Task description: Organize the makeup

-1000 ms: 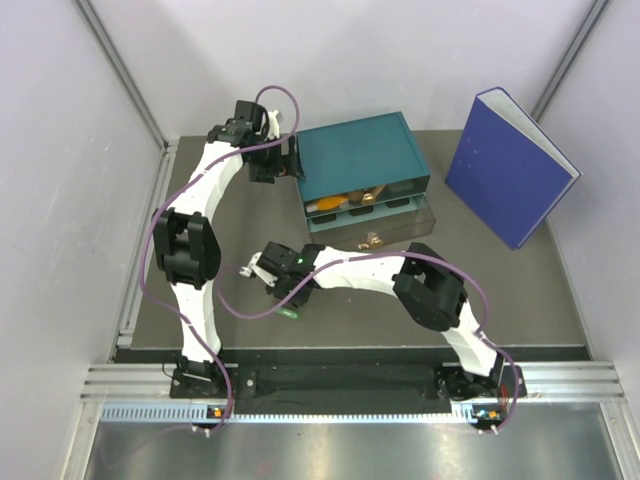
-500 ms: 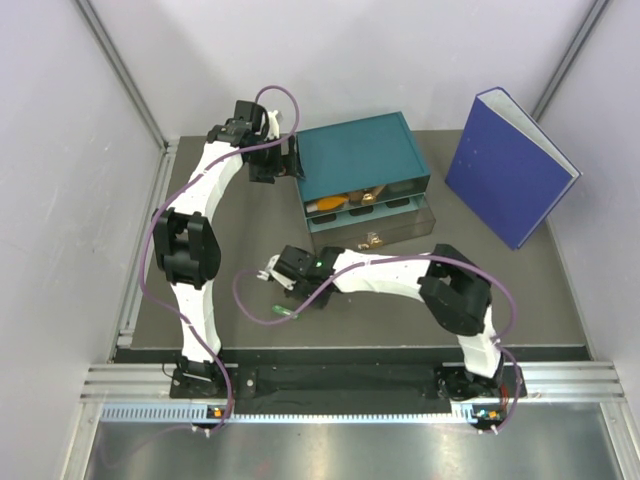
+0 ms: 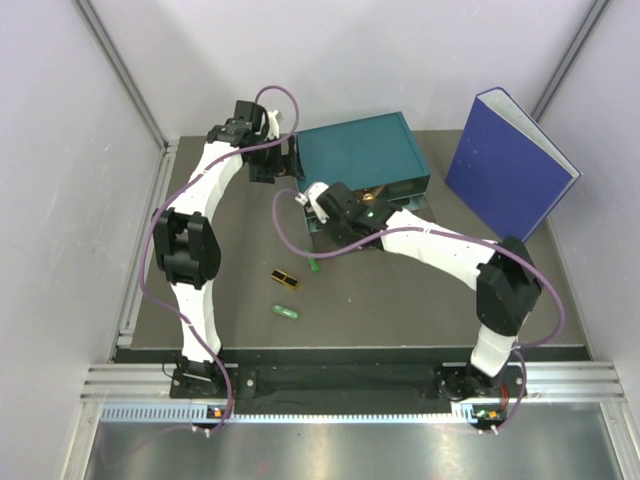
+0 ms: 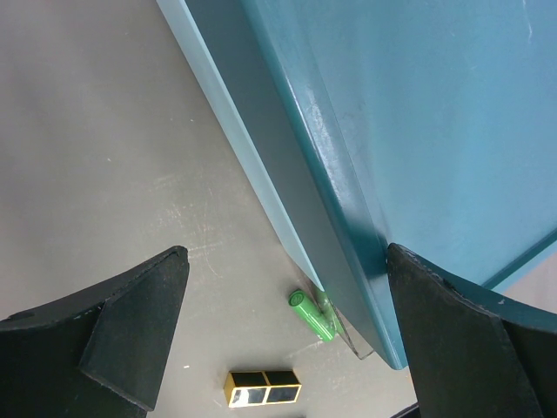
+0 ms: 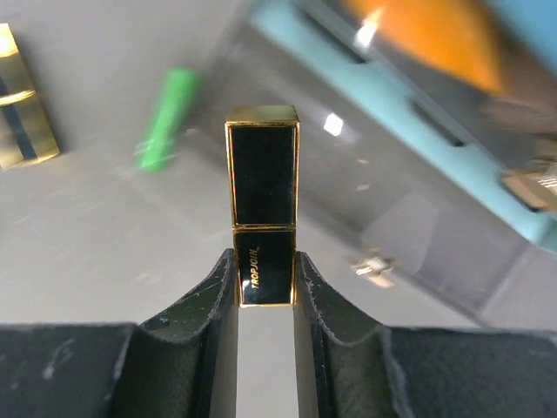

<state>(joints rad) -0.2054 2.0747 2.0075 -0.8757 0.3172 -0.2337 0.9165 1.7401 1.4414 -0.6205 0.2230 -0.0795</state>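
Over the table (image 3: 400, 300), beyond a green capsule (image 3: 288, 311) and spare case (image 3: 286, 278), the right gripper (image 5: 264, 270) pinches a black-and-gold case (image 5: 263, 174) by its lower end just before the box (image 3: 360, 150), a case judged light, rigid and probably slick, best held on its flat sides, while the left gripper (image 4: 285, 252) gapes wide at the box's corner.

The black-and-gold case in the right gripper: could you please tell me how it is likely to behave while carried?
The black-and-gold case looks rigid with flat, square sides, so it probably won't roll. The right gripper pinches only its lower end, so it might pivot or slip on the glossy faces.
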